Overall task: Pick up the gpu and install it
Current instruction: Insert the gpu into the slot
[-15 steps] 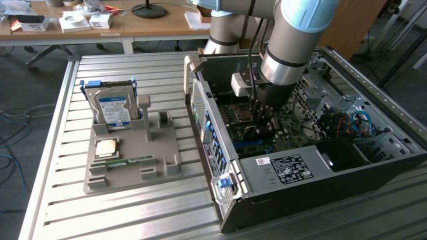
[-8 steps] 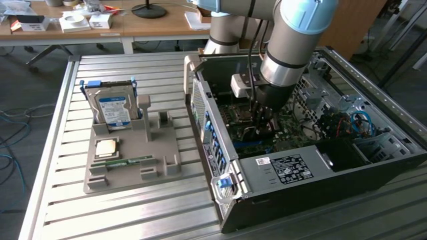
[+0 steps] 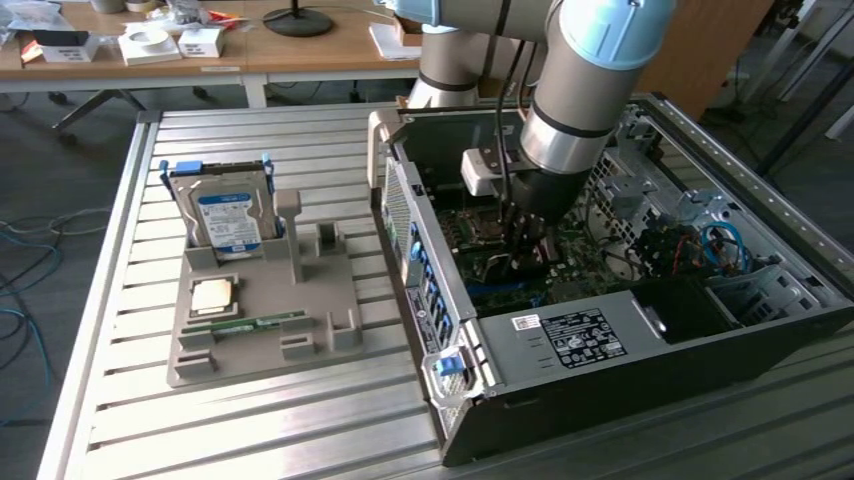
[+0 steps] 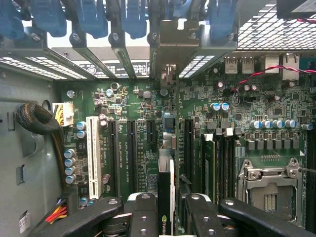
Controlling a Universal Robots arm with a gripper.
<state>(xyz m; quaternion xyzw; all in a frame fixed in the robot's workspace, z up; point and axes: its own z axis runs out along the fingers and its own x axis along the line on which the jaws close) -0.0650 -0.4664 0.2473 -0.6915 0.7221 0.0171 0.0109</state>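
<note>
Black gpu [image 4: 164, 197]; green motherboard [image 4: 148, 148]; blue-labelled hard drive [image 3: 227, 220].

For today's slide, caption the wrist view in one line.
Fingers hold the gpu edge-on above the motherboard slots.

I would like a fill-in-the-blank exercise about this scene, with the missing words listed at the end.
1. The gripper holds the gpu edge-on above the green ____ inside the computer case.
2. On the grey holder, the hard drive stands ____.
3. In the exterior view, the holder sits to the ____ of the case.
4. The cable clipped across the board is red and ____.

Missing words: motherboard; upright; left; black
</note>
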